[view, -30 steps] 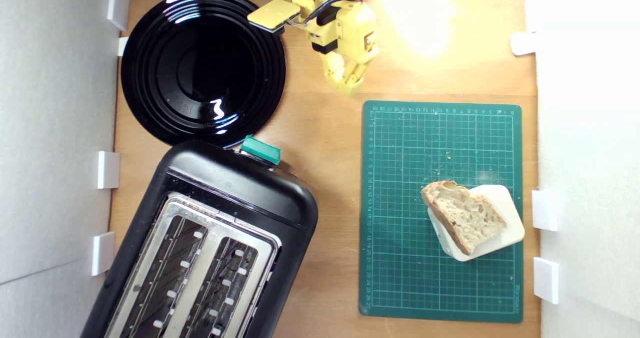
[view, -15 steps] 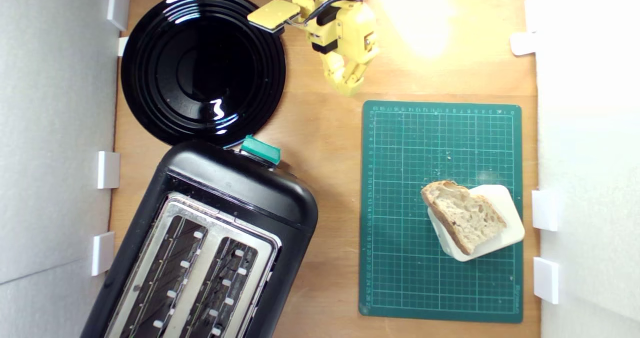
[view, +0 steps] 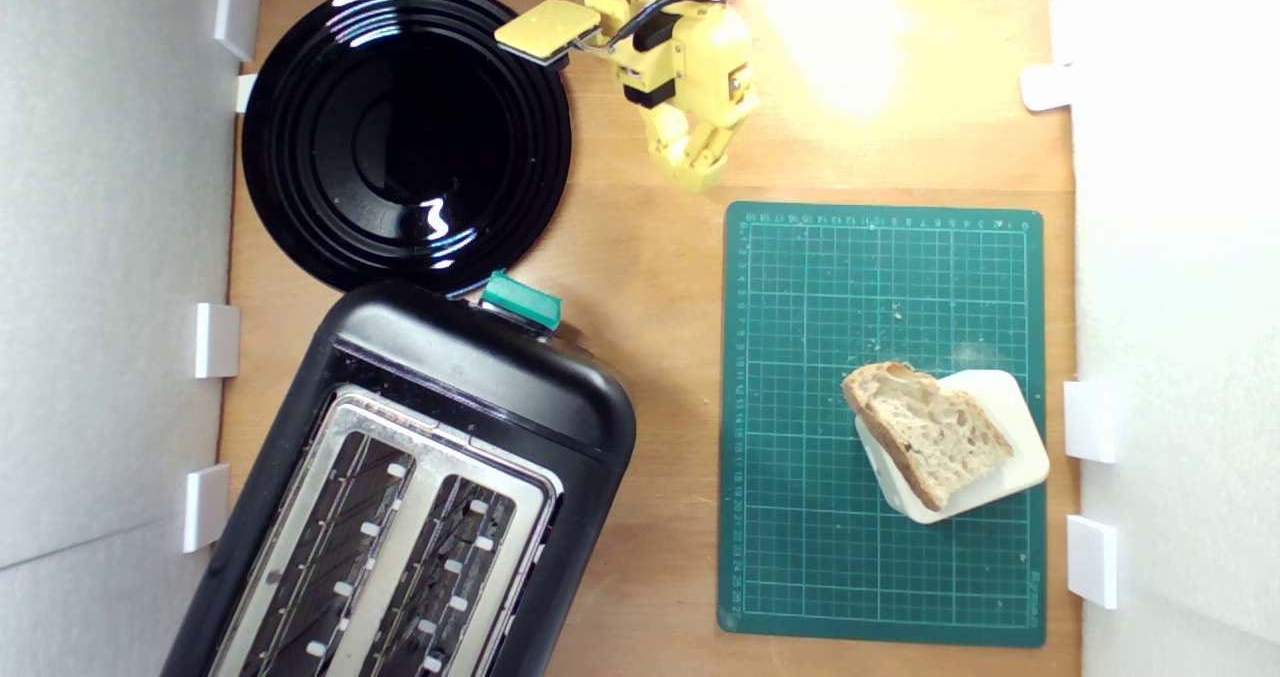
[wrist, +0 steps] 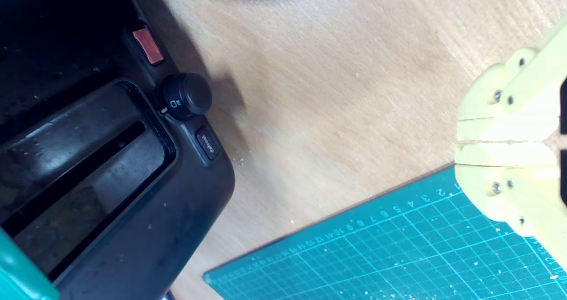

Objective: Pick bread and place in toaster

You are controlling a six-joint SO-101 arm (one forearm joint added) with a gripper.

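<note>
The bread (view: 930,432) lies at about four o'clock in the exterior view, resting on a cream block (view: 1005,452) that sits on the green cutting mat (view: 880,287); its crust end overhangs the block's edge toward the mat's middle.

Going from the exterior view's left, we see white clips (view: 216,340) along the wall edge, then the black plate (view: 405,137) at eleven o'clock, its rim nearly meeting the toaster (view: 470,377). The toaster fills seven o'clock, tilted, its lower end cut off by the picture's edge, with both slots (view: 385,557) open upward and the teal lever knob (view: 521,300) at the end facing the plate. Between toaster and mat we find a bare strip of wooden bench (view: 670,357), widening toward twelve o'clock.

The gripper (view: 695,172) hangs at twelve o'clock, just beyond the mat's far edge, well apart from the bread. In the wrist view its jaws meet with only a thin seam between them, and it (wrist: 460,142) holds nothing.

Glare washes out the bench at one o'clock. The arm's upper part is cut off. In the wrist view we see the toaster's control end (wrist: 133,158), a mat corner (wrist: 398,251) and part of the plate's rim; the bread does not show there.
</note>
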